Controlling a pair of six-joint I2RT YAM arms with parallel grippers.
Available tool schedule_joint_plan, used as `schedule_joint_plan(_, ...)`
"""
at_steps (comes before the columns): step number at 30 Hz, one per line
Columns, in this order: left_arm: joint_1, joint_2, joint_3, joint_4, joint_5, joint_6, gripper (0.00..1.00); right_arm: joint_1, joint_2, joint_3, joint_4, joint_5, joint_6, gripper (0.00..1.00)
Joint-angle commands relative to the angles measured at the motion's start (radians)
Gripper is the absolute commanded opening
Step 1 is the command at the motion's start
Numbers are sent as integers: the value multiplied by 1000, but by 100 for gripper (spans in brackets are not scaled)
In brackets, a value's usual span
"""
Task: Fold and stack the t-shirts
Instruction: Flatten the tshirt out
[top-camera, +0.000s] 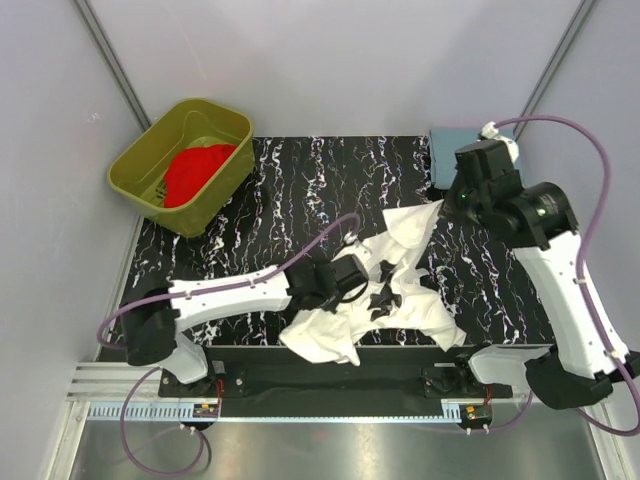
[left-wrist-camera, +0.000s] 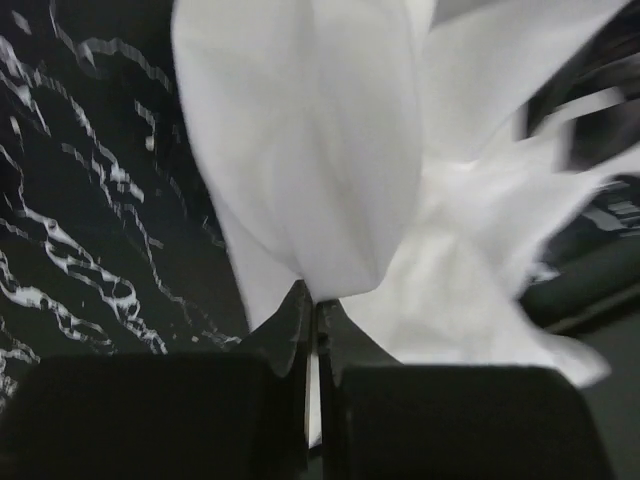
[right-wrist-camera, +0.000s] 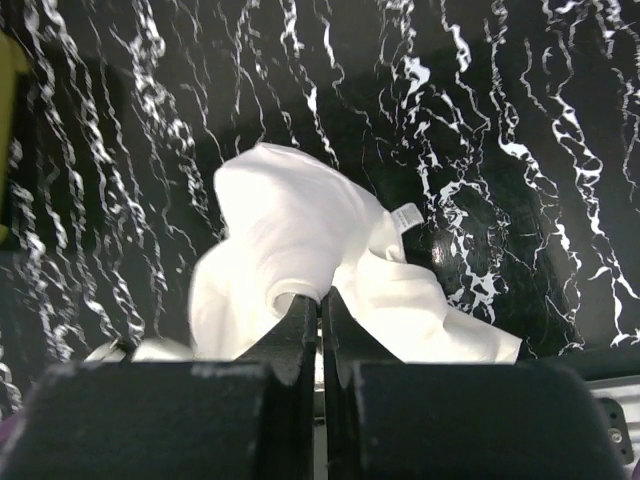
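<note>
The white t-shirt (top-camera: 395, 290) lies crumpled on the black marbled table, stretched between both arms, with black marks showing on it. My left gripper (top-camera: 352, 275) is shut on a fold of the white t-shirt (left-wrist-camera: 330, 180), which hangs from the fingertips (left-wrist-camera: 296, 315). My right gripper (top-camera: 447, 203) is shut on the shirt's far edge (right-wrist-camera: 290, 240), near its neck label (right-wrist-camera: 406, 215). The red t-shirt (top-camera: 192, 170) lies bunched in the olive-green tub (top-camera: 150, 190) at the far left.
A folded grey-blue t-shirt sits at the table's far right, behind the right arm. The black marbled table (top-camera: 300, 180) lies between the tub and the shirt. A metal rail (top-camera: 320, 405) runs along the near edge.
</note>
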Motion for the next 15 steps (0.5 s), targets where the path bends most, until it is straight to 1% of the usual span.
schedule_joint_plan(1, -64, -160, 217, -83, 14, -86, 0, -3, -77, 115, -122, 112, 90, 0)
schedule_joint_plan(2, -61, -181, 272, -94, 64, -114, 0, -4, -94, 128, -152, 109, 110, 0)
schedule_joint_plan(3, -60, -221, 283, -113, 66, -151, 0, -4, -105, 140, -165, 104, 116, 0)
schedule_joint_plan(4, -32, -243, 283, -134, 74, -210, 0, -3, -116, 162, -176, 101, 121, 0)
schedule_joint_plan(6, 30, -314, 193, -116, 178, -255, 0, -4, -139, 179, -180, 89, 128, 0)
schedule_joint_plan(7, 114, -341, 146, -64, 226, -262, 0, -3, -142, 188, -173, 63, 122, 0)
schedule_joint_plan(8, 165, -364, 48, -41, 326, -262, 0, -3, -146, 183, -115, 43, 92, 0)
schedule_joint_plan(9, 211, -388, 9, -20, 365, -251, 0, -4, -150, 167, -73, 28, 81, 0)
schedule_joint_plan(10, 312, -388, -20, 19, 426, -237, 0, -4, -154, 119, -31, 16, 76, 0)
schedule_joint_plan(11, 360, -379, -63, 36, 504, -222, 0, -4, -145, 93, 50, 5, 75, 0)
schedule_joint_plan(12, 408, -331, -71, 48, 534, -191, 0, -4, -133, 75, 86, -12, 69, 0)
schedule_joint_plan(13, 492, -295, -76, 74, 559, -171, 0, -3, -114, 49, 117, -24, 61, 0)
schedule_joint_plan(14, 532, -254, -73, 85, 597, -151, 0, -4, -82, 35, 184, -20, 59, 0)
schedule_joint_plan(15, 569, -152, -55, 105, 605, -121, 0, -4, -65, 12, 217, -11, 52, 0)
